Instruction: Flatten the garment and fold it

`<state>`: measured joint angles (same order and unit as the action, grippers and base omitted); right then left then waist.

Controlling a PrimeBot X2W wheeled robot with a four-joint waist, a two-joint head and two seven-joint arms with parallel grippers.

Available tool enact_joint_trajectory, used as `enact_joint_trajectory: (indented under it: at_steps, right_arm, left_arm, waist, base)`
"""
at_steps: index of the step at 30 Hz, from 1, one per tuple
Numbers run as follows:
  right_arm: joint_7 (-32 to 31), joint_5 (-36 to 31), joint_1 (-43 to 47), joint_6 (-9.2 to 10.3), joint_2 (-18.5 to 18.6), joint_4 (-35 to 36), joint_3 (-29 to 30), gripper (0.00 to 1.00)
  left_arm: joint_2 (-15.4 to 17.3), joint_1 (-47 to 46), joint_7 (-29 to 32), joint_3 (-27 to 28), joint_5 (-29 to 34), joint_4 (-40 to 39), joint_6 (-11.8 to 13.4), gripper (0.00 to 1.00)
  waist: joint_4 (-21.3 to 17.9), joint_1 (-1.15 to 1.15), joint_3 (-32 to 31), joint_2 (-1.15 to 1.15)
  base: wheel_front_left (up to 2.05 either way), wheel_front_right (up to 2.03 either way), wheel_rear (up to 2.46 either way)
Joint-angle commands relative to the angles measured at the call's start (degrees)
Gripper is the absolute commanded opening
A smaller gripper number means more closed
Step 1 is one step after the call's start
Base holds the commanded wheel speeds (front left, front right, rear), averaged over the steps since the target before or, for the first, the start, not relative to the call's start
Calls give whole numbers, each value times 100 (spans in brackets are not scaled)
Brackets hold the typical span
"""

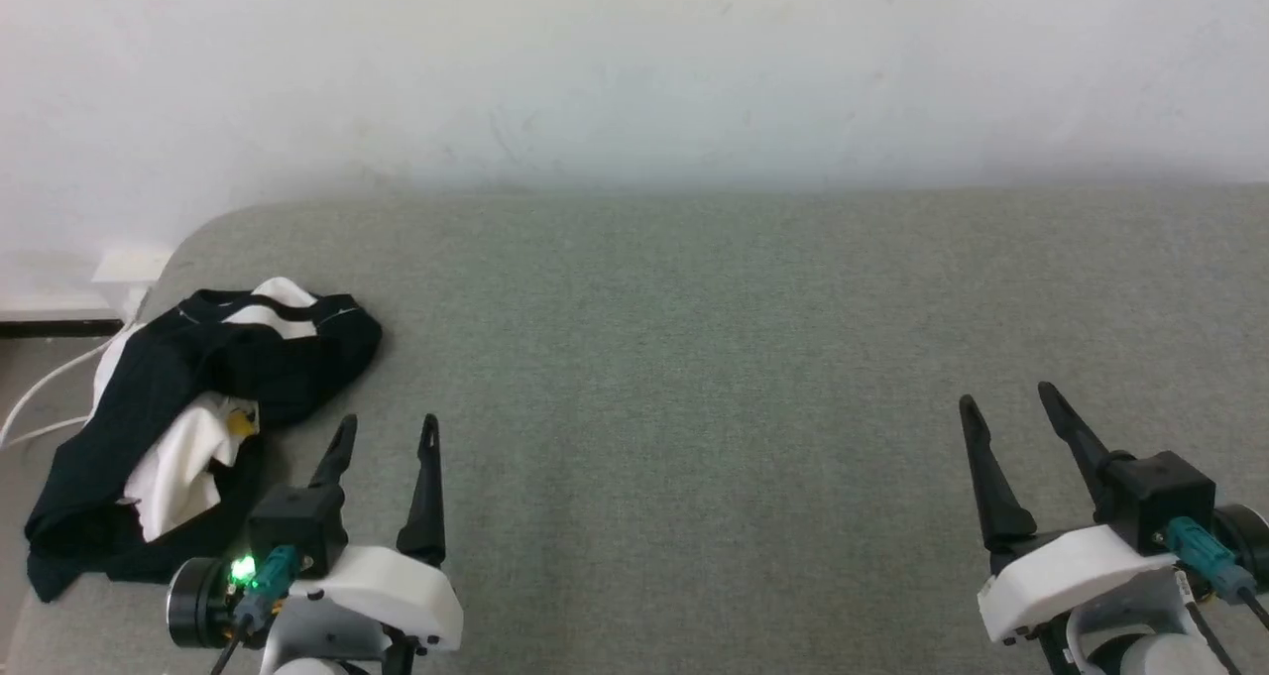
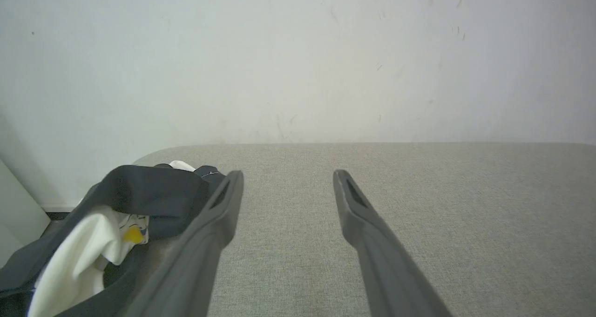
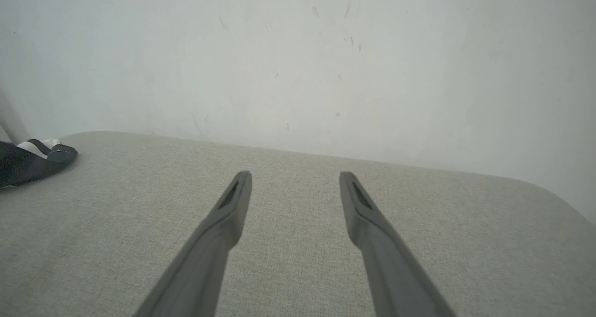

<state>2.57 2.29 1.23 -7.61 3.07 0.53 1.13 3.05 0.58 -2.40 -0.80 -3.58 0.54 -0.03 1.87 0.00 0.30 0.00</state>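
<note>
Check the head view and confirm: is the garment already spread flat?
No, the garment lies in a crumpled heap at the left edge of the grey surface, white fabric bunched among black folds.

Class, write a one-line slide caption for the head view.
Crumpled garment at the left end of the grey surface; left gripper open beside it, right gripper open far right, both empty.

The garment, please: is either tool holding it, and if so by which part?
Nothing is held: the left tool and right tool are open and empty; the garment lies crumpled.
</note>
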Motion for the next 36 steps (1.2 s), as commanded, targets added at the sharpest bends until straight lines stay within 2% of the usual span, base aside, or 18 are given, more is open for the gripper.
enact_joint_trajectory:
  at_steps: [1,36]
  right_arm:
    - [50,66,43,2,-5,37,12,100]
    - [343,232,121,6,-10,427,-179,100]
  left_arm:
    - [-3,-93,-64,1,-51,-6,-43,100]
    - [-8,-90,-483,372,-654,83,-33,100]
  waist:
    - [71,0,9,0]
    - [1552,0,87,0]
  base:
    - [0,0,0]
    - [0,0,0]
